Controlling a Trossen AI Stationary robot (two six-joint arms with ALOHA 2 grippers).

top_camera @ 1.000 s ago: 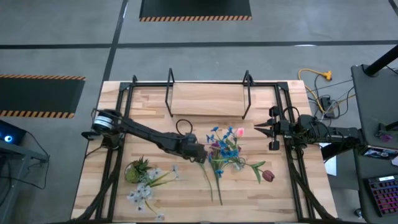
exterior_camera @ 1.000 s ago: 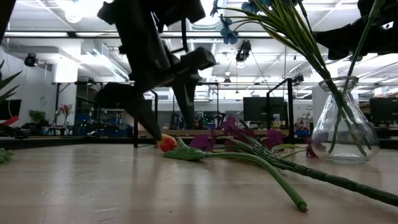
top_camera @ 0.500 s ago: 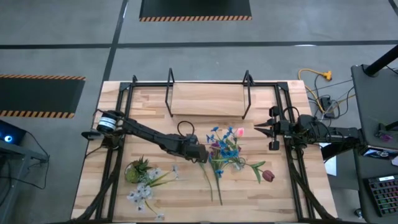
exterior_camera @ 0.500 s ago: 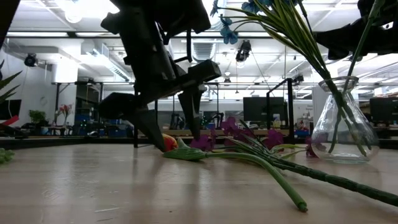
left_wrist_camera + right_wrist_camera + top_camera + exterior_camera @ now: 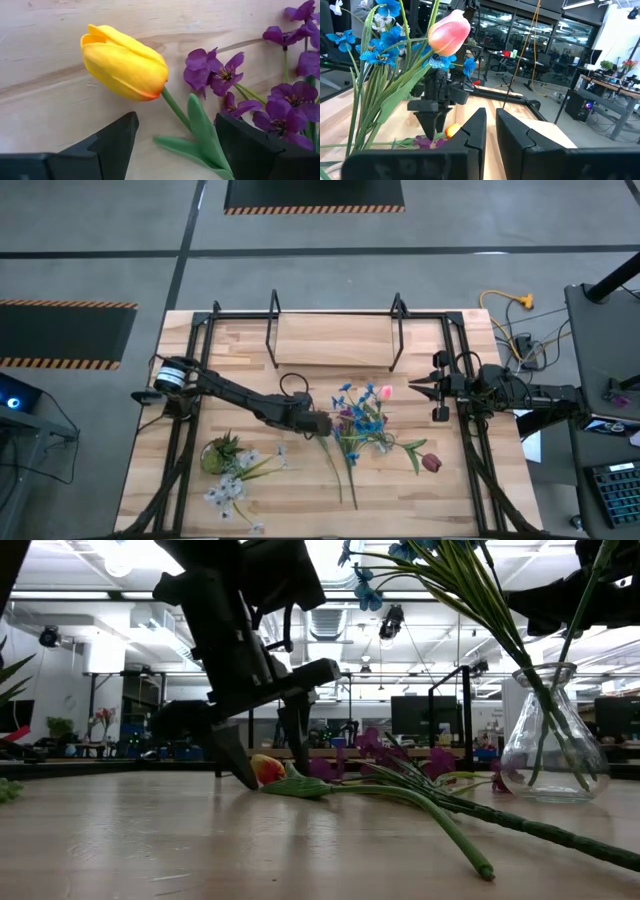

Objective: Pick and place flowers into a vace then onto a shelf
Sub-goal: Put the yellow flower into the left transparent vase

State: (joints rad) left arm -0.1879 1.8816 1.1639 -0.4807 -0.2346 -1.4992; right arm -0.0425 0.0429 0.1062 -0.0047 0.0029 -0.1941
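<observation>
Picking step: left gripper [image 5: 172, 145] spread wide, straddling yellow tulip's [image 5: 125, 62] stem on table centre, left of vase [image 5: 548, 735]. Next: close, lift (right gripper [image 5: 418, 389] shut, far right).

The left hand [image 5: 262, 765] is dropping lower toward the worktop [image 5: 150, 840], its open fingers [image 5: 107, 145] now straddling the yellow tulip [image 5: 125, 62] (head visible between the tips).
</observation>
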